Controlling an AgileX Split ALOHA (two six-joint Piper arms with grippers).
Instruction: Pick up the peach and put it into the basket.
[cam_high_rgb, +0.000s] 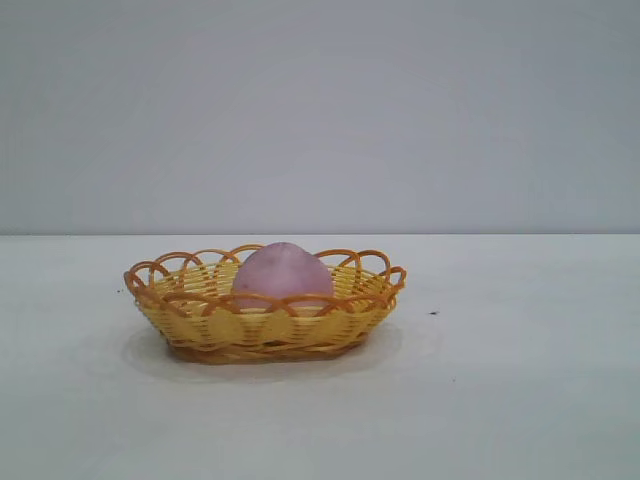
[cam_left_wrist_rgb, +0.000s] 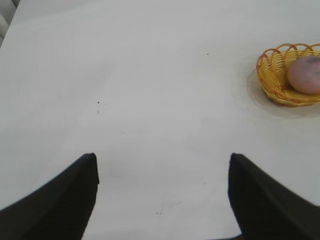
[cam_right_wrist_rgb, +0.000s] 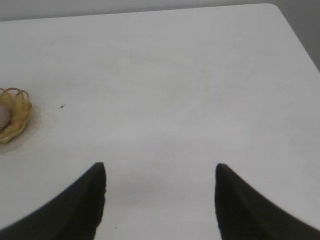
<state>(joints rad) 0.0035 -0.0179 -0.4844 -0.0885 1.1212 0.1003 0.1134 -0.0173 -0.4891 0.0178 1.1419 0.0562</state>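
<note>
Wicker basket (cam_high_rgb: 262, 322) holds peach (cam_high_rgb: 282, 272) | white table (cam_high_rgb: 520, 400) | grippers apart

A plain white table (cam_high_rgb: 520, 400) fills the foreground, marked by a few dark specks; behind it stands a bare, evenly lit grey wall (cam_high_rgb: 320, 110).

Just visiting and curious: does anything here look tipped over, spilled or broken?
Nothing stands out. The peach sits inside the basket, which stands level on the table. Both grippers, left and right, hang open over bare table, well away from it.
</note>
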